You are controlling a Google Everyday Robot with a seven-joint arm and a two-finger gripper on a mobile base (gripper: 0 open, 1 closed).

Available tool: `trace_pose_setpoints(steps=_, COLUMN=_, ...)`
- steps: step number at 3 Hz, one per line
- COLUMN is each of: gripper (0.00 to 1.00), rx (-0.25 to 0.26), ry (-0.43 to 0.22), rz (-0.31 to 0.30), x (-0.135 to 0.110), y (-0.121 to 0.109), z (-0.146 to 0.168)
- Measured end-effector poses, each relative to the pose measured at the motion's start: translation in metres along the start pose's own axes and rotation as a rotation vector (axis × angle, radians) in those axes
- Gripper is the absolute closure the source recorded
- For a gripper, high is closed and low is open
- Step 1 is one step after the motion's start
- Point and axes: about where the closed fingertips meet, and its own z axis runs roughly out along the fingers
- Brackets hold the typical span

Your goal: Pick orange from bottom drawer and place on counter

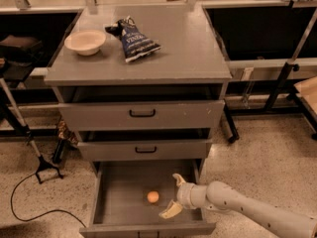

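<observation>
The gripper (173, 196) sits in the bottom drawer (119, 192), fingers (171, 211) apart, just beside the orange (153, 197), seemingly not touching.

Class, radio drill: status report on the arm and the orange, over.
Gripper open, low in bottom drawer. Orange loose on drawer floor, just beside gripper, not gripped. Nothing between them. Counter holds bowl and chip bag.
</observation>
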Motion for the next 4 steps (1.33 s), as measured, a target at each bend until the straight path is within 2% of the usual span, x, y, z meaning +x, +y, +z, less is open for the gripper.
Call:
trace_pose_setpoints(steps=1, gripper=0.0, rx=-0.024, ry=-0.035, rz=-0.014, x=0.022, y=-0.01, z=0.02)
trace_pose_setpoints(steps=2, gripper=0.0, rx=-0.069, ry=-0.051, rz=-0.038, x=0.033, y=-0.015, z=0.052)
trace_pose_setpoints(steps=4, gripper=0.0, rx=-0.167, ry=-0.086, rz=-0.098, x=0.038, y=-0.016, z=0.12)
